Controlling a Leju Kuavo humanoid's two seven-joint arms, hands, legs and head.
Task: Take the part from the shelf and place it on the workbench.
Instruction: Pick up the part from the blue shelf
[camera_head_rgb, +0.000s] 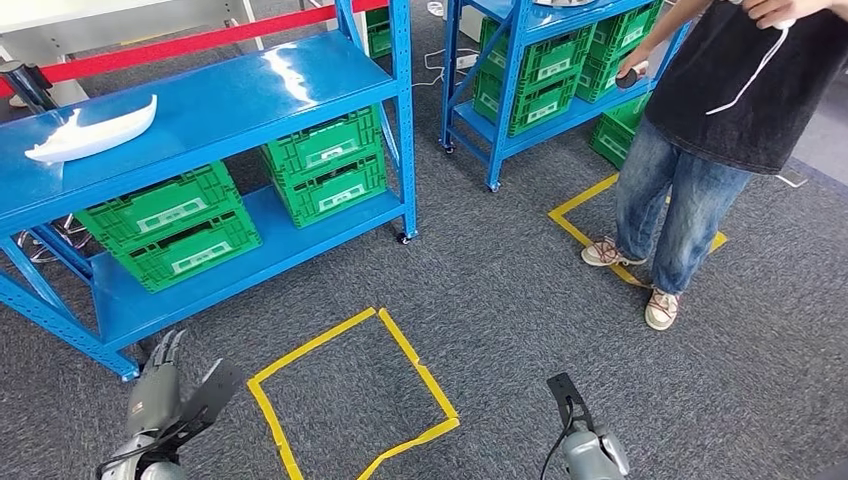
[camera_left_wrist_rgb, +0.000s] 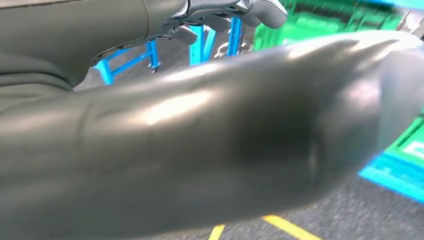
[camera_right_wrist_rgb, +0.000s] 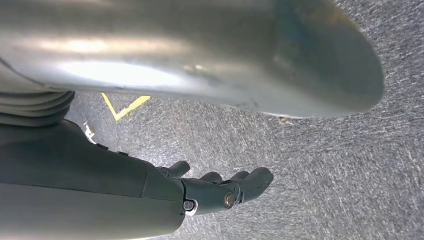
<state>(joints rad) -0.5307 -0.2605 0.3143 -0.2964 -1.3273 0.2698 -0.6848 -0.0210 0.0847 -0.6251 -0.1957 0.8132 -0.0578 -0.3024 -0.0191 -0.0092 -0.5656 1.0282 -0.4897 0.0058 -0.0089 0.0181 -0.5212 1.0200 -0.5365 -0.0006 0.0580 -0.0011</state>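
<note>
The part (camera_head_rgb: 90, 130) is a white, curved, pointed shell lying on the top board of the blue shelf (camera_head_rgb: 250, 90) at the far left. My left hand (camera_head_rgb: 165, 390) hangs low at the bottom left, near the shelf's front corner post, fingers spread and holding nothing. In the left wrist view the left hand's thick thumb (camera_left_wrist_rgb: 200, 150) is in front and its fingers (camera_left_wrist_rgb: 235, 12) point toward the shelf. My right hand (camera_head_rgb: 578, 425) is at the bottom edge over the carpet. The right wrist view has the right hand (camera_right_wrist_rgb: 215, 190) loosely extended with nothing in it.
Green crates (camera_head_rgb: 180, 225) fill the shelf's lower levels. A yellow tape square (camera_head_rgb: 350, 395) marks the grey carpet between my hands. A person (camera_head_rgb: 700, 130) stands at the right by a second blue shelf (camera_head_rgb: 540, 70) with crates. A red band (camera_head_rgb: 180, 42) runs behind the shelf.
</note>
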